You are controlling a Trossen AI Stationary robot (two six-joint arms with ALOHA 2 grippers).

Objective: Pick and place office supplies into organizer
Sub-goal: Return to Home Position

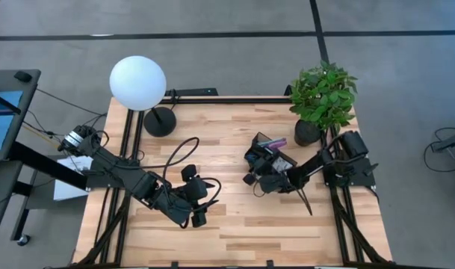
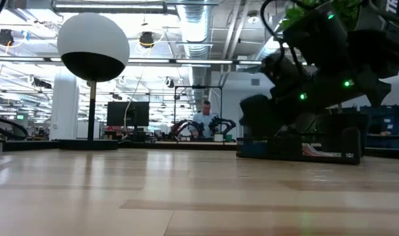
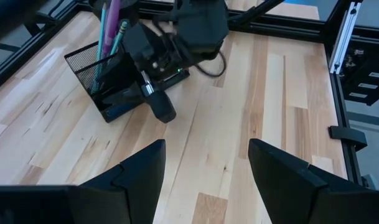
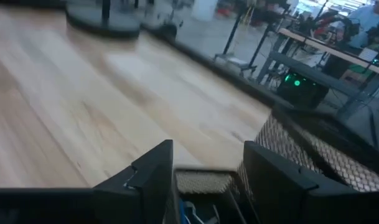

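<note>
From above I get bright, even overhead light on the bench (image 1: 234,232), with only soft, short shadows, and the lamp globe (image 1: 137,82) is blown out to plain white. At bench height the ceiling lights glare from behind, so the right arm (image 2: 317,59) and the organizer (image 2: 297,149) read as near-black shapes, with a pale sheen on the wood.

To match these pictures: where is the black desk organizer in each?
High view: organizer right of centre, under the right arm.
Low view: organizer far right, on the table.
Left wrist view: organizer upper left, holding pens.
Right wrist view: organizer lower right, mesh wall only.
Shared landmark: the right arm above it.
</note>
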